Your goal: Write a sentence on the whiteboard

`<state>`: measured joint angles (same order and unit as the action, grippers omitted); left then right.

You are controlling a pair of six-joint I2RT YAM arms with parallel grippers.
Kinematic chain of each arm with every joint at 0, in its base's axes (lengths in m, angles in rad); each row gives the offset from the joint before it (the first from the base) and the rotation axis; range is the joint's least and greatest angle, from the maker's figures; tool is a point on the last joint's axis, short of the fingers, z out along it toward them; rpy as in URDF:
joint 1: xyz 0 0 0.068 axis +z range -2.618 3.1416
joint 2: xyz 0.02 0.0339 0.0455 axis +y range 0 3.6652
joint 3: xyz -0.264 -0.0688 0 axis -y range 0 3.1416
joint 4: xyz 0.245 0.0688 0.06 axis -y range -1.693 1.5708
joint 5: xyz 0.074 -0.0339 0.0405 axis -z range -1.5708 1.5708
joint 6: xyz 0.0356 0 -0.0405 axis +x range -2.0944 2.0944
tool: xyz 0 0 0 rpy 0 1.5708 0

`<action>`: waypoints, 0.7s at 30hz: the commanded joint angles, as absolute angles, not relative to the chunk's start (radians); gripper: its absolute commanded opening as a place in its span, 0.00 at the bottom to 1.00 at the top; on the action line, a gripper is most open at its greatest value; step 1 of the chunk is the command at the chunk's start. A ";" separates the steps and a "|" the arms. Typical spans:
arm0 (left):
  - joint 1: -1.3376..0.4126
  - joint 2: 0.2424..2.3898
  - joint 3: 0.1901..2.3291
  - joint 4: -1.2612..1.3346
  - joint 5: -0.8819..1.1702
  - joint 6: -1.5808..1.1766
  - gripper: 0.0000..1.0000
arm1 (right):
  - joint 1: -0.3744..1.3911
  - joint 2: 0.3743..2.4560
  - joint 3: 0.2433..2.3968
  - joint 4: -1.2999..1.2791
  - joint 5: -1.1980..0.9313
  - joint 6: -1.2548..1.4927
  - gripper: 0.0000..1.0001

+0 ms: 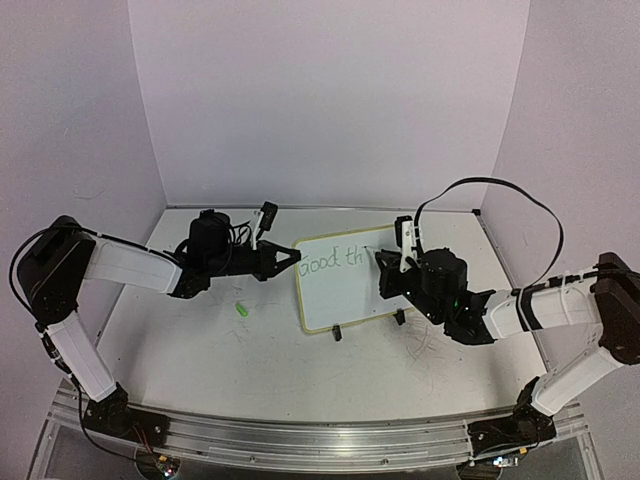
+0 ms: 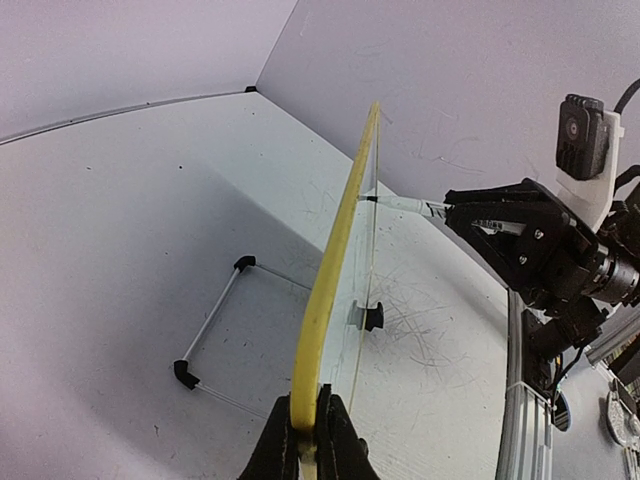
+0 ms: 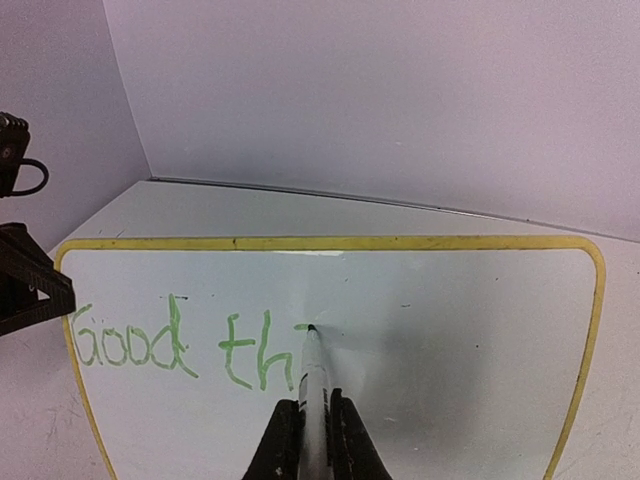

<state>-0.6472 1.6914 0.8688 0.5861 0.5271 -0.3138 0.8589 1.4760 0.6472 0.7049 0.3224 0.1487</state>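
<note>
The left claw (image 1: 291, 258) is closed on the left edge of the board (image 1: 350, 295), its two fingers pinching the yellow rim. Its own wrist camera shows this best: the left claw (image 2: 305, 440) clamps the rim at the bottom of the view, and the board (image 2: 335, 265) runs away from it edge-on. The right claw (image 1: 386, 268) is closed around a marker. In the right wrist view the right claw (image 3: 312, 430) grips the marker (image 3: 313, 378) by its barrel, and the tip touches the board (image 3: 460, 330) just right of the lettering (image 3: 180, 345).

The board stands near the middle of the worktop (image 1: 200, 350), between the two claws. The green lettering (image 1: 331, 262) reads "Good th" in one line on its upper left.

Only the right wrist view shows the letters clearly and the tip meeting the surface. Only the left wrist view shows what lies behind the board: a wire stand (image 2: 215, 335) with black corners on the worktop, and a black clip foot (image 2: 372, 317) at the board's lower edge. It also shows the marker (image 2: 405, 205) reaching the writing face from the right claw (image 2: 465, 213). Only the top view shows a small green piece (image 1: 241, 311) on the worktop, left of the board.
</note>
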 commanded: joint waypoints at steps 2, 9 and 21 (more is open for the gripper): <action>-0.641 1.648 0.865 0.606 0.472 -0.252 0.00 | 0.856 1.433 0.636 0.739 0.302 0.149 0.00; -0.641 1.646 0.865 0.605 0.471 -0.256 0.00 | 0.857 1.395 0.588 0.771 0.275 0.148 0.00; -0.641 1.646 0.867 0.604 0.473 -0.255 0.00 | 0.856 1.446 0.637 0.750 0.277 0.144 0.00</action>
